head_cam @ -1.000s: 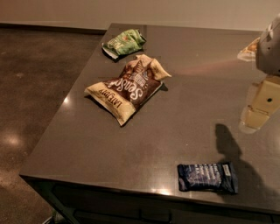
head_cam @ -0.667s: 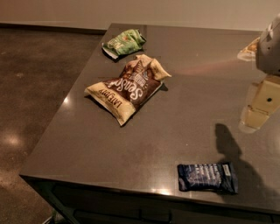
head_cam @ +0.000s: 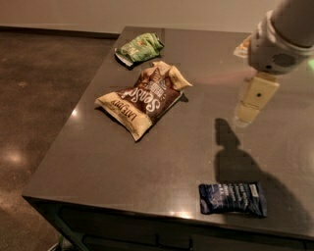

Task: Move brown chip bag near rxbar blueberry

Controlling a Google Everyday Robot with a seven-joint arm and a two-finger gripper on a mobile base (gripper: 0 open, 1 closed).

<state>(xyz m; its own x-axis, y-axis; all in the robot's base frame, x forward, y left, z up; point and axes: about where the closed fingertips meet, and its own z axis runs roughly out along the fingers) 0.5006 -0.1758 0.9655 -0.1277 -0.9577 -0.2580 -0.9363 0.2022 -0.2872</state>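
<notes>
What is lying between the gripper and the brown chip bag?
Nothing: the camera view shows only bare tabletop between the gripper, hanging over its right side, and the brown chip bag.

The pincer (head_cam: 247, 113) hangs over the right of the table (head_cam: 98, 162), well above it. The brown chip bag (head_cam: 142, 98) lies left, the rxbar blueberry (head_cam: 233, 198) near.

Robot body, as seen: the arm (head_cam: 297, 14) is a pale grey-white cylindrical link, cut off by the top right corner. Below it, the wrist housing (head_cam: 272, 49) is a rounded off-white shell with a circular, slightly darker disc on its side face and a faint green glow at its right edge. The gripper (head_cam: 248, 110) sits at the right of the view, directly under the housing. It is cream-yellow, flat and roughly rectangular, with one small dark dot on its face.
</notes>
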